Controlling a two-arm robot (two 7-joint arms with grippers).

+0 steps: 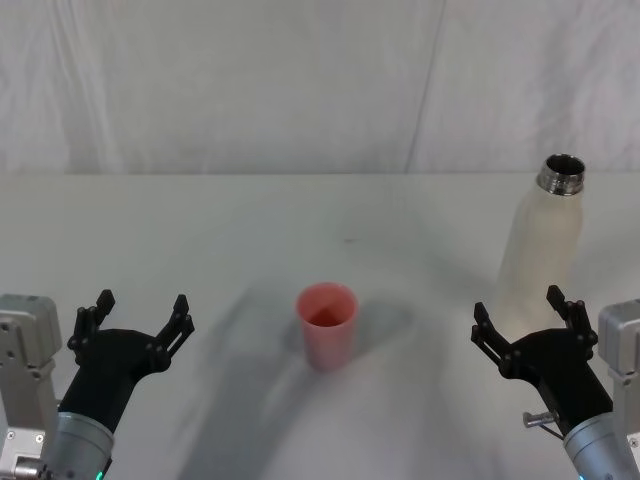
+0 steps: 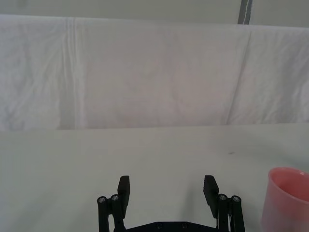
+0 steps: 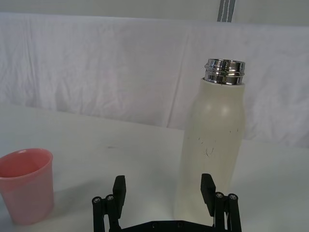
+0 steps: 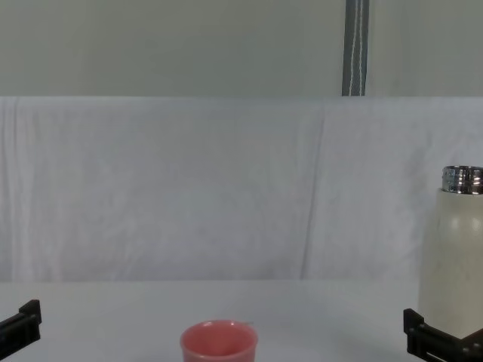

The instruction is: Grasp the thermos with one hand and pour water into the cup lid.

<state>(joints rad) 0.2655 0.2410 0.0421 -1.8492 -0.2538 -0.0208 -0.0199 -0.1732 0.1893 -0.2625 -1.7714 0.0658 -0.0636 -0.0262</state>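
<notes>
The cream-white thermos [image 1: 541,243] stands upright at the right of the table, its steel neck uncapped; it also shows in the right wrist view [image 3: 214,145] and chest view [image 4: 455,264]. The pink cup lid [image 1: 326,324] stands upright at the table's middle [image 3: 26,184] [image 2: 287,198] [image 4: 219,343]. My right gripper [image 1: 527,312] is open, just in front of the thermos and apart from it [image 3: 163,188]. My left gripper [image 1: 140,312] is open at the near left, holding nothing [image 2: 166,187]. No water is visible.
The white table [image 1: 200,230] runs back to a white cloth backdrop [image 1: 300,80]. Bare table lies between the cup lid and each gripper.
</notes>
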